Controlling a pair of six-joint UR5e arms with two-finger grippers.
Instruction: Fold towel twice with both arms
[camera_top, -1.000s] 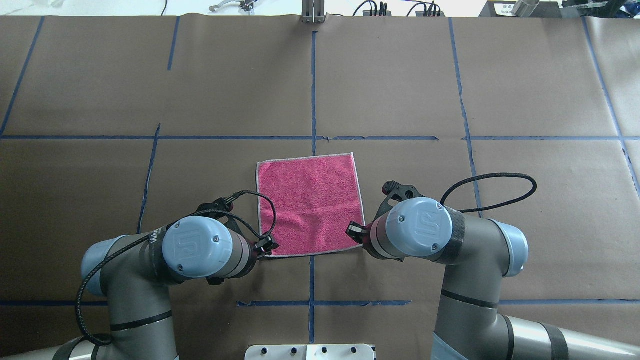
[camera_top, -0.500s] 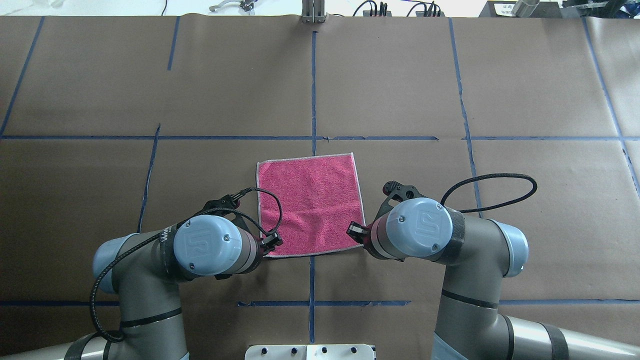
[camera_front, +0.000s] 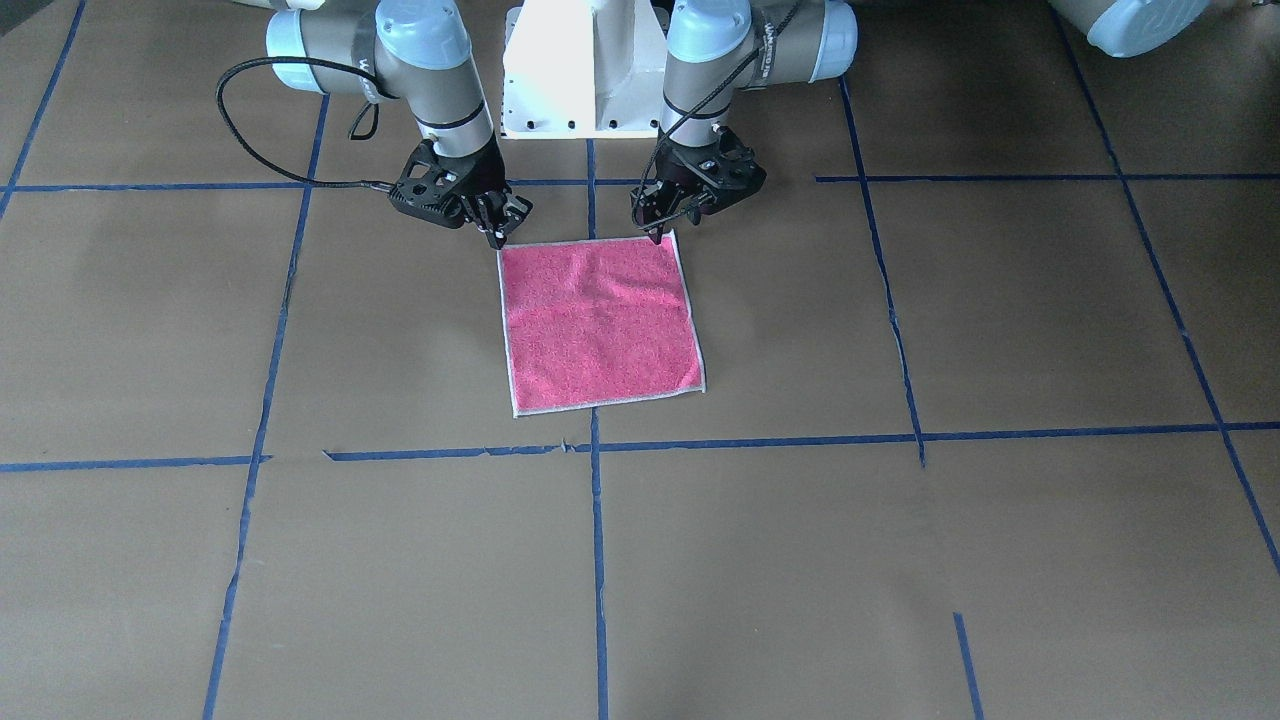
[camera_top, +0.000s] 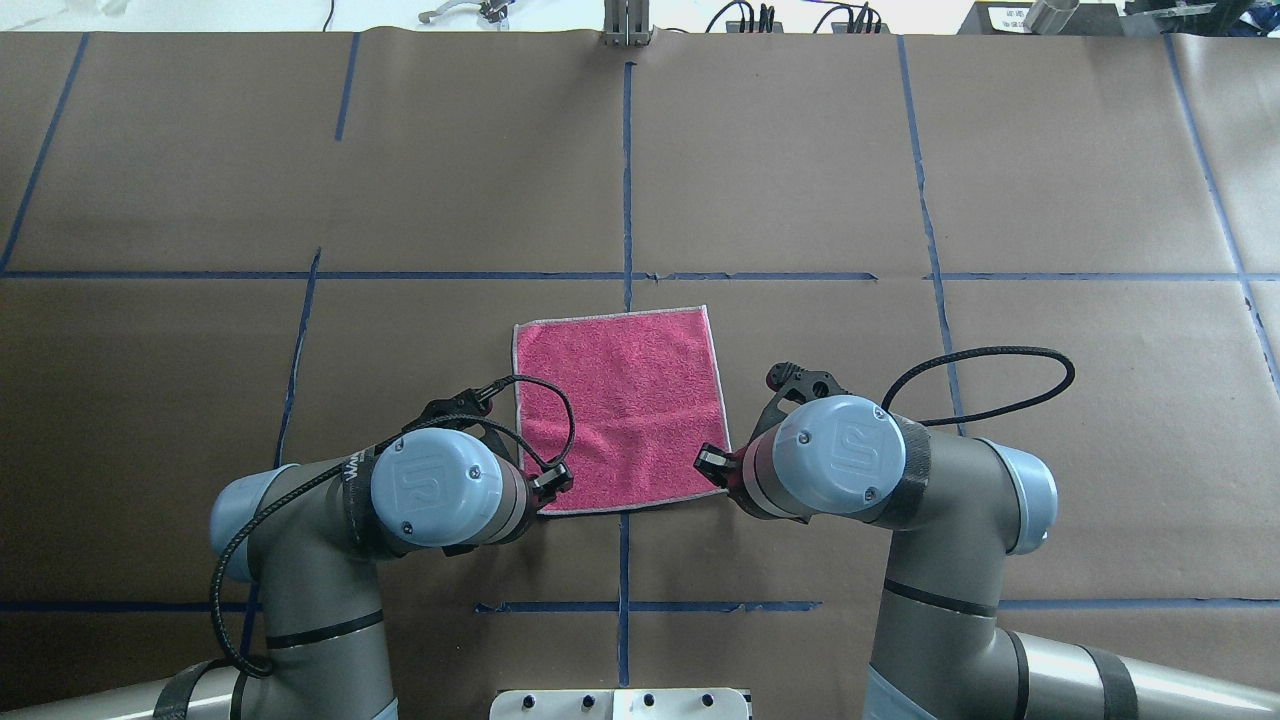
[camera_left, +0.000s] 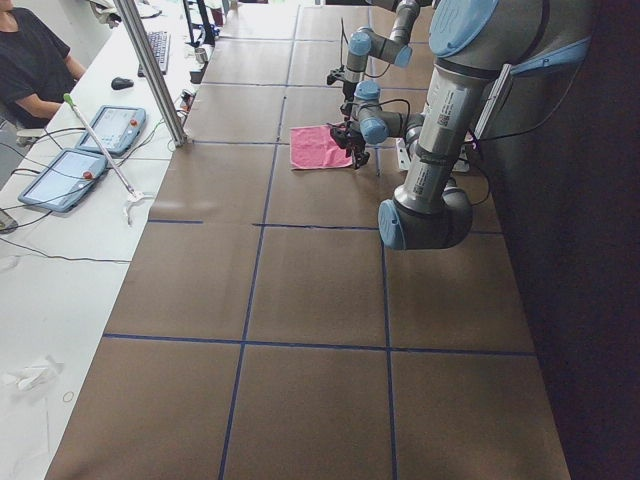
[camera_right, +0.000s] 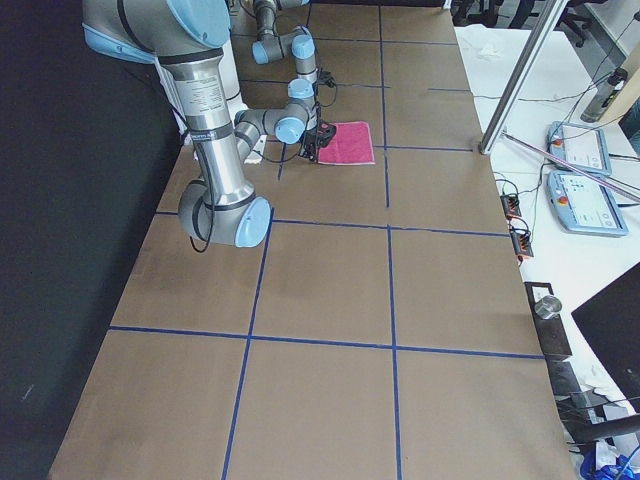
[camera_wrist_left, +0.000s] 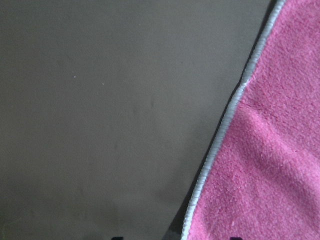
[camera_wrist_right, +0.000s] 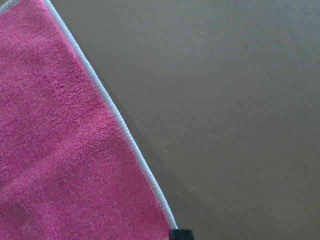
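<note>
The towel (camera_top: 615, 400) lies flat with its pink face up at the table's middle; it also shows in the front view (camera_front: 598, 320). My left gripper (camera_front: 672, 230) is open at the towel's corner nearest the robot on its left. In the left wrist view its fingertips (camera_wrist_left: 116, 238) straddle the pale edging of the towel (camera_wrist_left: 270, 165). My right gripper (camera_front: 497, 238) stands at the other near corner with its fingers together on it. The right wrist view shows one black tip (camera_wrist_right: 180, 234) at the towel (camera_wrist_right: 55, 150) edge.
The white pedestal base (camera_front: 585, 70) stands just behind the grippers. Blue tape lines (camera_top: 626, 170) divide the brown table cover. An operator (camera_left: 30, 60), tablets (camera_left: 60, 175) and a metal pole (camera_left: 150, 70) are at the far side.
My left arm has moved slightly right and down, keeping its gripper at the towel's near left corner. The right arm and the towel have not moved.
</note>
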